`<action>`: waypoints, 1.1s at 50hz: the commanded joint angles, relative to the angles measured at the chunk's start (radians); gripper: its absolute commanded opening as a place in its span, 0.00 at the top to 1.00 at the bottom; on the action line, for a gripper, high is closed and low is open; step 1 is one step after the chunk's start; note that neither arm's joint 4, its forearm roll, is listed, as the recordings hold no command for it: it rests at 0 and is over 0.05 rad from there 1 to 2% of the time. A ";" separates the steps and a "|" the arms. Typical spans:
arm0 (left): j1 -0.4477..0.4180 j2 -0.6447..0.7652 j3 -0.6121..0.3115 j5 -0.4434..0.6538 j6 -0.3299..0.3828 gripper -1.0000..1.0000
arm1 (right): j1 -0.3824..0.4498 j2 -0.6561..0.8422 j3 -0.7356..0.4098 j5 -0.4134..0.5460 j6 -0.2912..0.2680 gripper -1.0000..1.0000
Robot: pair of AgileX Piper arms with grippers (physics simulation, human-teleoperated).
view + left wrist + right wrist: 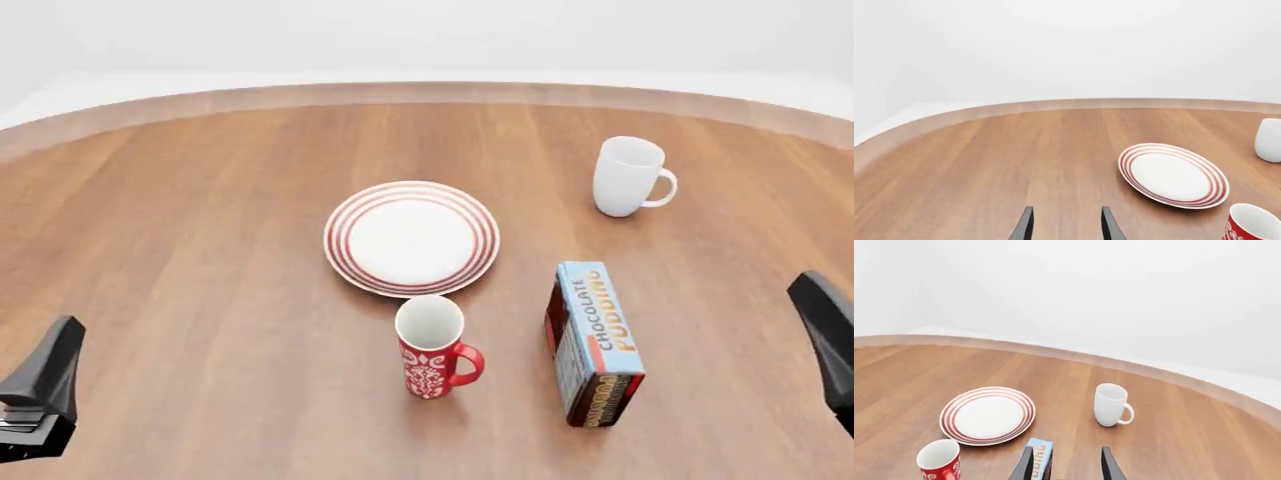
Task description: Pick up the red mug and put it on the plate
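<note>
The red mug (430,350) with a white pattern stands upright on the table, just in front of the plate (411,238), its handle to the right. The plate is white with red rings and has nothing on it. Both also show in the left wrist view, the mug (1253,225) and the plate (1173,175), and in the right wrist view, the mug (939,460) and the plate (987,415). My left gripper (1066,227) is open and holds nothing, far left of the mug. My right gripper (1066,467) is open and holds nothing, far right of it.
A plain white mug (627,177) stands at the back right. A blue chocolate pudding box (594,342) stands right of the red mug. The left arm (40,390) and the right arm (827,335) sit at the near edges. The wooden table has a curved far edge.
</note>
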 commanded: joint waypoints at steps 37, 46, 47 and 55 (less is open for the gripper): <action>0.000 0.000 0.000 0.000 0.000 0.00 | 0.294 0.407 -0.457 0.327 -0.076 0.00; 0.000 0.000 0.000 0.000 0.000 0.00 | 0.339 0.500 -0.495 0.345 -0.114 0.00; 0.000 0.000 0.000 0.000 0.000 0.00 | 0.341 0.508 -0.497 0.342 -0.116 0.00; 0.000 0.000 0.000 0.000 0.000 0.00 | 0.371 0.591 -0.527 0.332 -0.092 0.00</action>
